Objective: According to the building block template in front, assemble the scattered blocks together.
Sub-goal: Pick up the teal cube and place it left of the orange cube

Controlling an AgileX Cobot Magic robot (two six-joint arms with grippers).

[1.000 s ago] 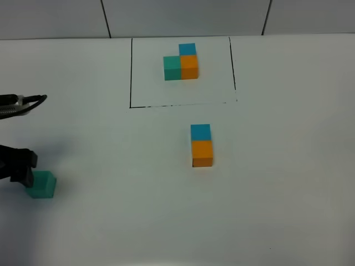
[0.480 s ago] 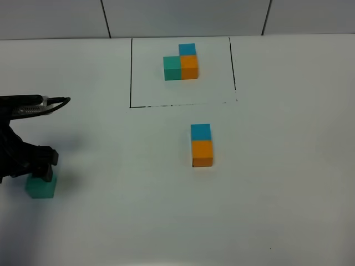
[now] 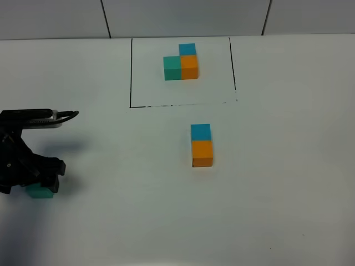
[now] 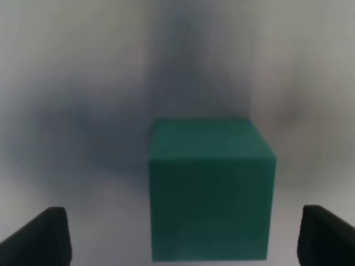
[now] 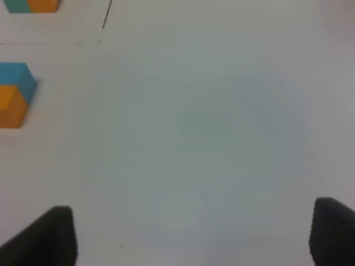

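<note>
1. Shifted rightward from where it was a moment ago, the left gripper [image 3: 43,180] now hides most of the teal block [image 4: 211,194], which lies well left of the orange block [image 3: 202,153].
2. Its jaws are spread wide and straddle the cube with gaps on both sides (nothing held).
3. The cube is likely light, rigid and matte, so pinch opposite flat faces, centred.

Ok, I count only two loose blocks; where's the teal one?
The teal block sits at the high view's far left, partly hidden under the left gripper, between its open jaws.
</note>
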